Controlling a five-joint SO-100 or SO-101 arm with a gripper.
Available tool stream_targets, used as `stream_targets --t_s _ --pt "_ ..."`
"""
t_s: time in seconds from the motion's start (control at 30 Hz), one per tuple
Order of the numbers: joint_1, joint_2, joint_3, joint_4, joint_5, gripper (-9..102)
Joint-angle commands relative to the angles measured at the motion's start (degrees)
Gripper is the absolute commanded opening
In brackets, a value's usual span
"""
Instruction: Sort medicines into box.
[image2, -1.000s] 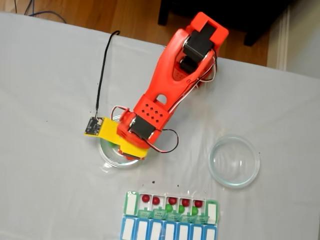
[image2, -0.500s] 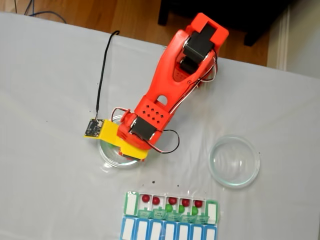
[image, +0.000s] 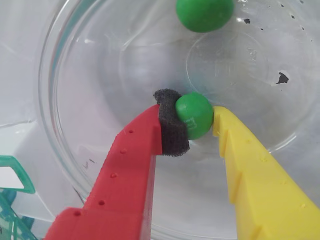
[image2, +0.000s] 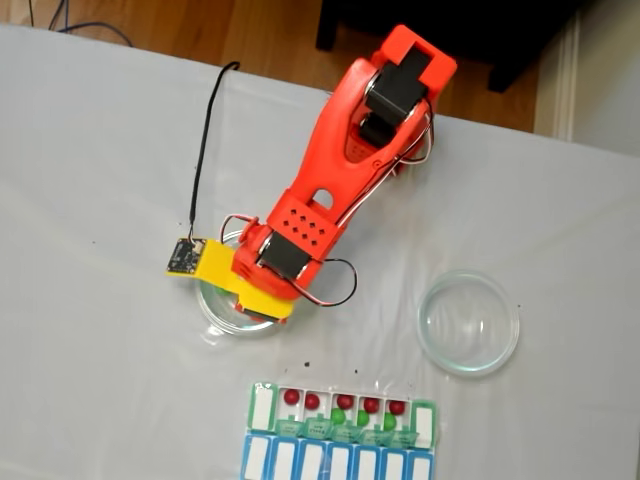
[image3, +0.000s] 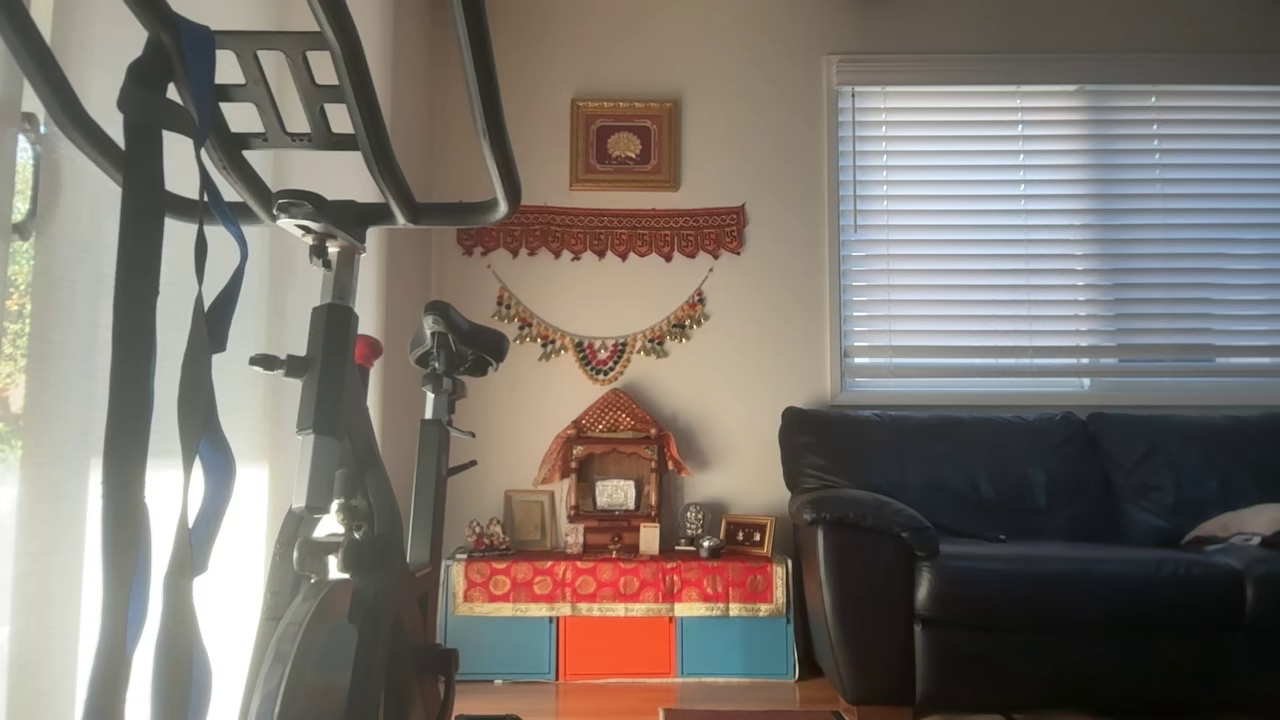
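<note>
Gripper (image: 200, 120) fingers, one red with a black foam pad (image: 171, 125) and one yellow, pinch a green pill (image: 194, 114) on the floor of a clear glass dish (image: 75, 65) in the wrist view; a second green pill (image: 204, 12) lies farther back in the same dish. From above, the fixed view shows the orange arm (image2: 340, 170) reaching down over that dish (image2: 215, 312) on the white tablecloth (image2: 90, 150), with another glass dish (image2: 468, 322) well apart to the right. Below them sits the pill organizer (image2: 342, 428), five dark red pills (image2: 345, 402) lined up in its green-lidded row (image2: 262, 405), green ones just beneath, and a blue row (image2: 338, 462) joined along its lower edge.
</note>
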Motion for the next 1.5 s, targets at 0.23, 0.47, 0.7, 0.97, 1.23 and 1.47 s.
stream_targets --t_s 0.23,0.47,0.7,0.97,1.23,1.47 --pt "3.78 5.98 -15.56 9.76 -3.87 1" --pt "0.35 5.1 -30.94 21.71 -6.42 1" --pt "-10.99 -4.22 -47.81 35.16 -3.6 1" --pt "-16.88 -20.04 -64.07 39.81 -0.35 1" --pt "-18.11 -22.24 -63.9 34.89 -2.99 1" --pt "-17.93 -25.66 -66.18 35.16 -3.52 1"
